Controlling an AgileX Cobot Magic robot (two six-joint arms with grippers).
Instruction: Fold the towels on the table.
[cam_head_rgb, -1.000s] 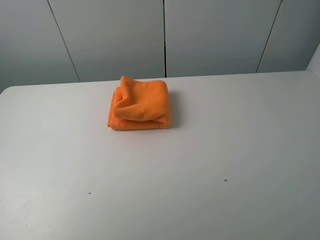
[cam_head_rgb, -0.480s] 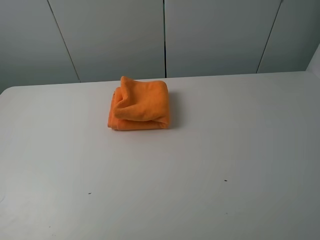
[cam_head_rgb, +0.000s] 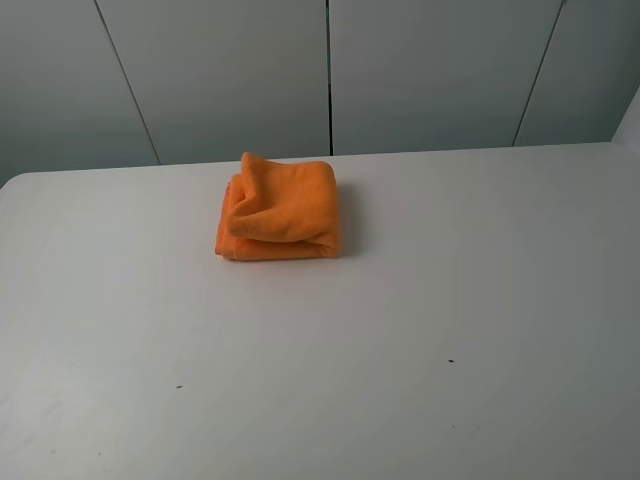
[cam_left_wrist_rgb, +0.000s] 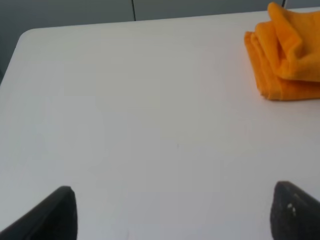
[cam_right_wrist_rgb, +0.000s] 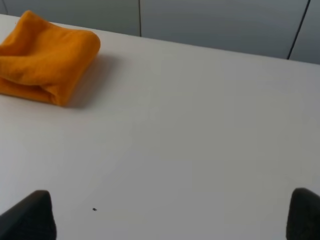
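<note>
The orange towel (cam_head_rgb: 280, 208) lies folded into a thick bundle on the white table (cam_head_rgb: 400, 300), toward the back and left of centre. It also shows in the left wrist view (cam_left_wrist_rgb: 286, 55) and in the right wrist view (cam_right_wrist_rgb: 45, 57). No arm or gripper shows in the high view. My left gripper (cam_left_wrist_rgb: 172, 217) is open and empty, its dark fingertips (cam_left_wrist_rgb: 55, 215) spread wide above bare table, well short of the towel. My right gripper (cam_right_wrist_rgb: 170, 217) is open and empty too, its fingertips (cam_right_wrist_rgb: 27, 217) wide apart, also far from the towel.
Grey wall panels (cam_head_rgb: 330, 70) stand behind the table's back edge. A rounded table corner (cam_left_wrist_rgb: 25, 37) shows in the left wrist view. Tiny dark specks (cam_head_rgb: 450, 361) dot the table's front half.
</note>
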